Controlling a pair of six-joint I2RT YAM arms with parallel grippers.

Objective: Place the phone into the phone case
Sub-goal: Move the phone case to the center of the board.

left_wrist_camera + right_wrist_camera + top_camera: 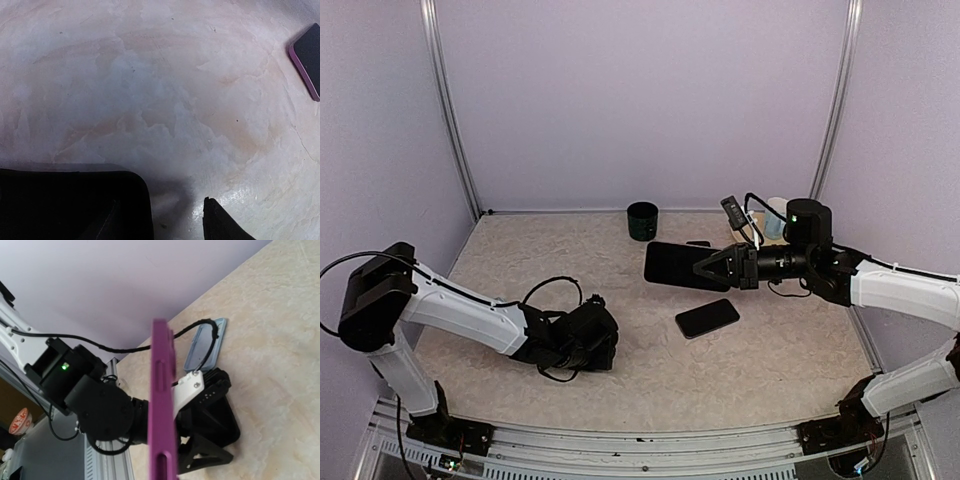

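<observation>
Left fingers: apart, empty, low over the near-left counter. Phone: flat on the counter, right of centre. Right fingers: pinching the purple case, raised. Step: before insertion. The next move likely calls for grasping the phone.

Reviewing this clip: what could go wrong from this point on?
1. The right gripper pinches the purple phone case by one end only, raised off the table; pushing a phone in could twist it or make it slip.
2. The phone lies flat on the table, apart from the open left gripper; its fingers may skid off such a thin edge.
</observation>
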